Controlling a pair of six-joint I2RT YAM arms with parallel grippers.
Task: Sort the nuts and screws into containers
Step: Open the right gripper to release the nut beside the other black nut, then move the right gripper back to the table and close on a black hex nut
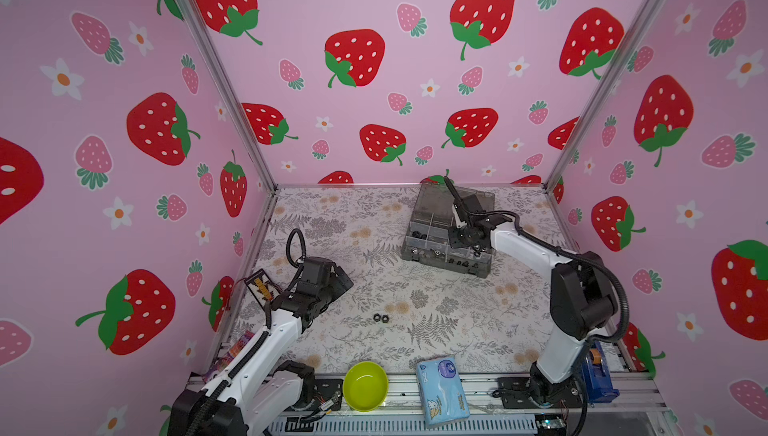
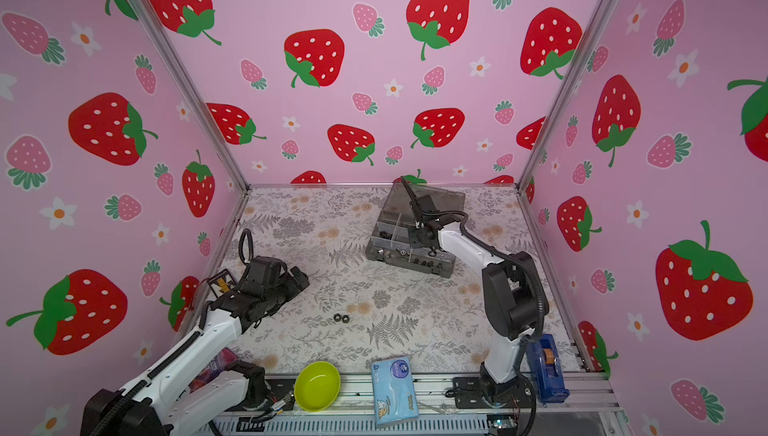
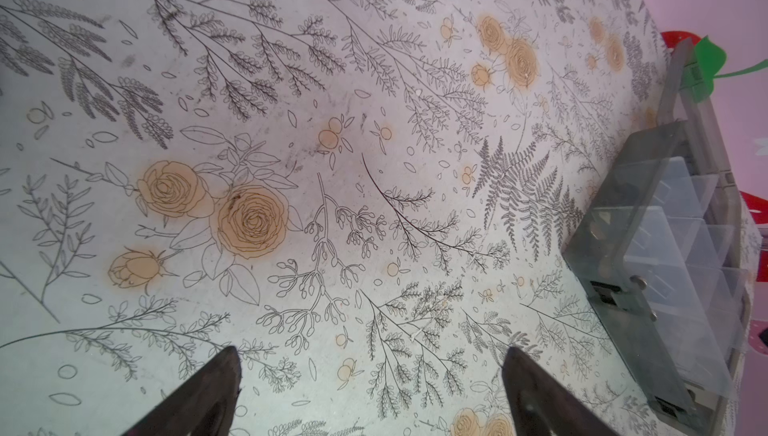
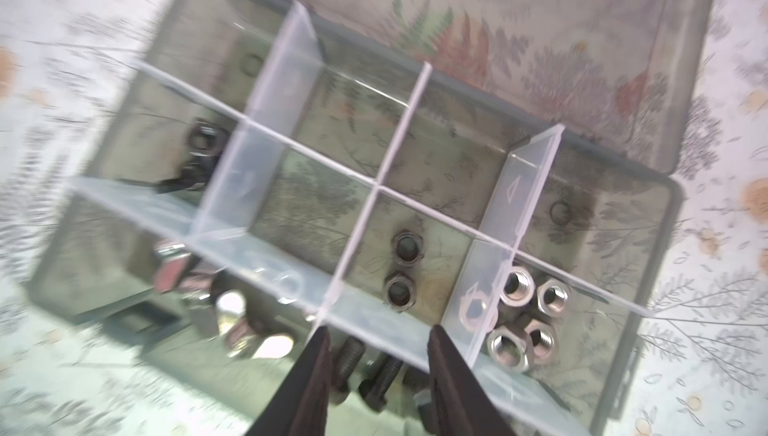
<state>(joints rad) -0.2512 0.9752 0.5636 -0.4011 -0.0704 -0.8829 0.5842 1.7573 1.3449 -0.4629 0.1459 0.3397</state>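
**Right pincer over the box; two nuts loose on the bench**

My right pincer [image 4: 379, 332] hangs over the smoky-grey translucent plastic organizer box [image 1: 409, 230]. Its fingers are parted, with nothing between them. The wrist view is a bit blurred.

- Compartment under the gap: short black screws [image 4: 376, 373] lying flat, side by side, with their long axes roughly in line with my fingers.
- Next compartment ahead: boxed black hex nuts [image 4: 404, 271], two of them, flat, bores facing up.
- Beside those: silver hex nuts [image 4: 528, 317] in a small heap, bores pointing various ways.
- On the other side of the screws: silver wing nuts [image 4: 249, 330].

The box sits a little right of centre at the back of the floral-print bench [image 1: 332, 221], long side across it and slightly skewed. The lid is open and leans back toward the rear wall.

The loose black hex nuts [image 1: 381, 318], a pair, lie flat mid-bench, just beside each other and well apart from the box.

My left pincer [image 3: 372, 350] is spread wide and empty, low over bare bench, with the box off to one side.

At the near edge are a lime-green round bowl [image 1: 365, 386] and a pale-blue tissue pack [image 1: 442, 390]. The pack's print is too small to read.
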